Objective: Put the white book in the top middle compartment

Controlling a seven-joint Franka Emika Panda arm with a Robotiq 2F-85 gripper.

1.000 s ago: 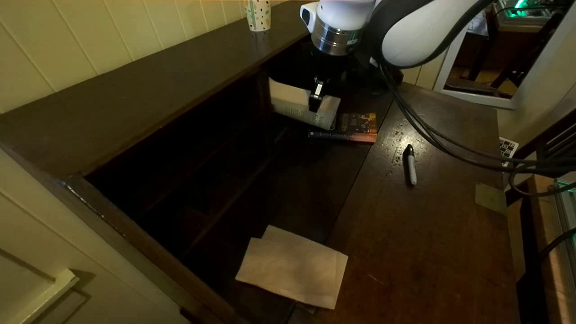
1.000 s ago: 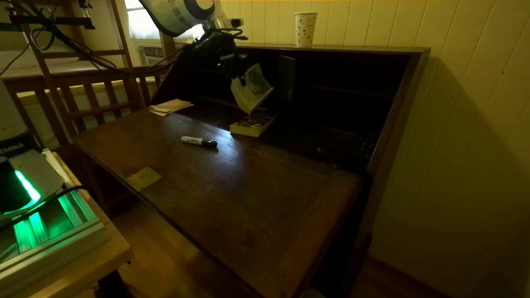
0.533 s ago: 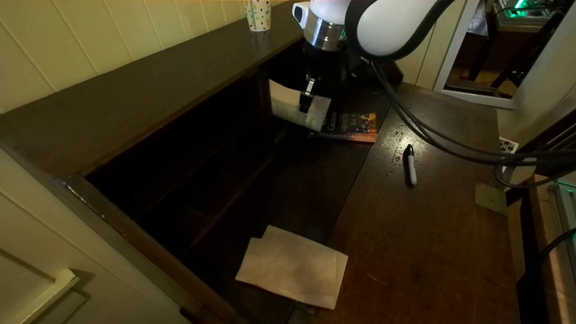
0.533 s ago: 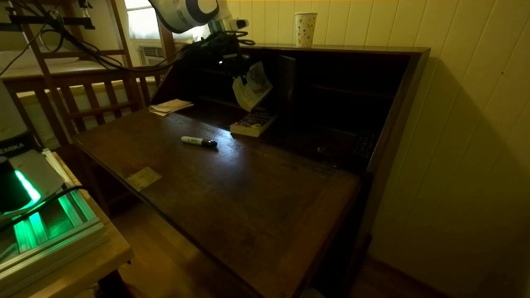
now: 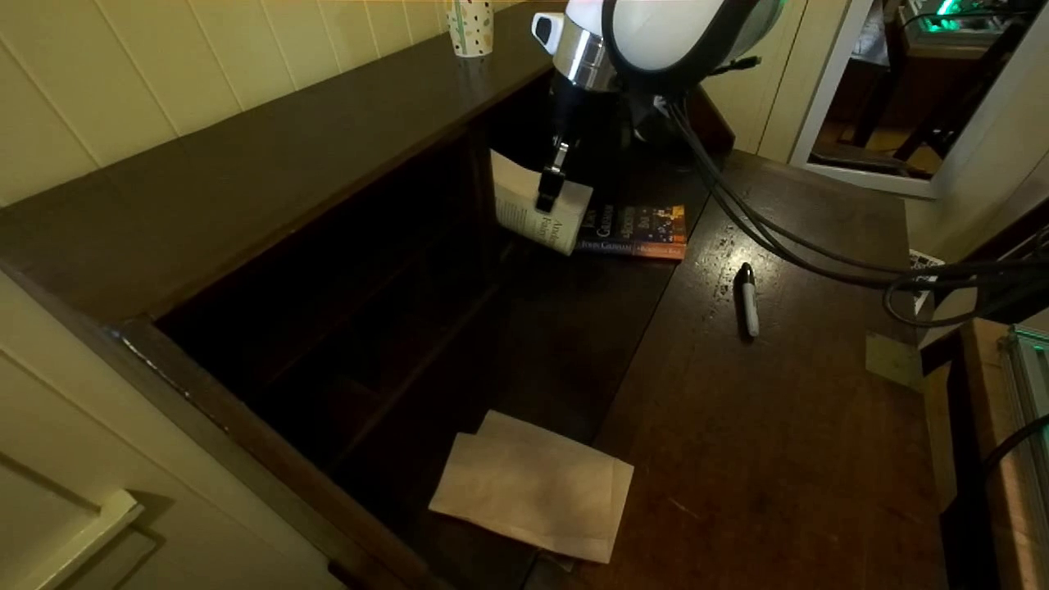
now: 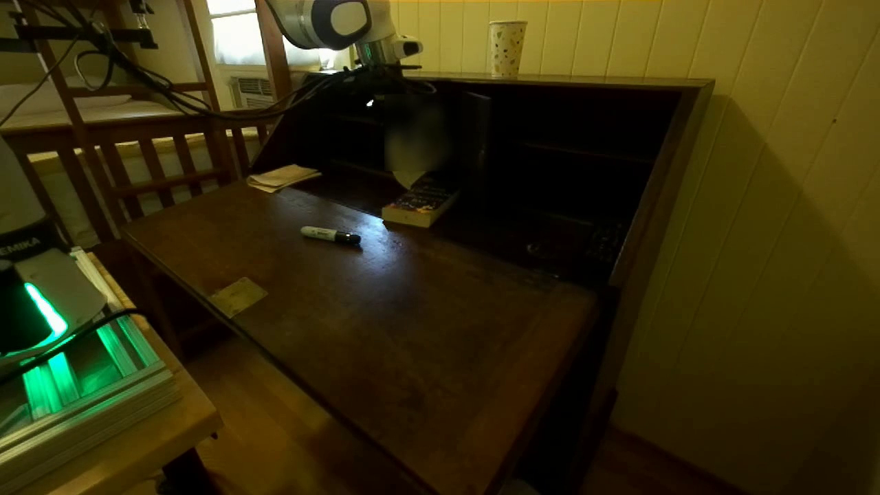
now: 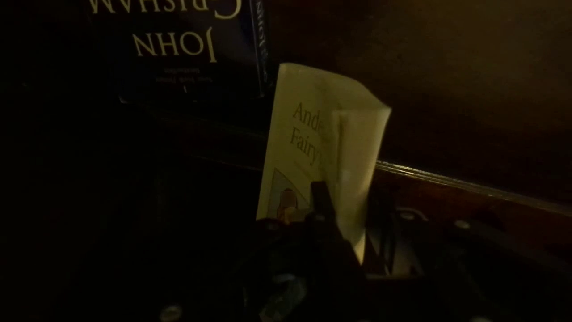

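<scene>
The white book (image 5: 516, 201) is in my gripper (image 5: 547, 199), held up and tilted in front of the desk's dark cubbyholes. In the wrist view the fingers (image 7: 351, 205) stand on both sides of the white book (image 7: 282, 138), near its edge, with the cover title partly visible. In an exterior view the book (image 6: 411, 155) is blurred, and the gripper is lost in the dark there. In an exterior view the book's far edge ends beside a dark upright. The top middle compartment is too dark and too covered by the arm and book to make out.
A dark colourful book (image 5: 631, 233) lies flat just below the white book. An upright dark panel (image 6: 476, 130) stands beside it. Pale paper sheets (image 5: 533, 487) and a marker (image 5: 749, 301) lie on the desk. A patterned cup (image 6: 507, 48) stands on the top ledge.
The arm has moved deeper toward the cubbyholes with the white book. The book has shifted toward the dark upright, dropped slightly and turned, showing more of its title. The other objects have not moved.
</scene>
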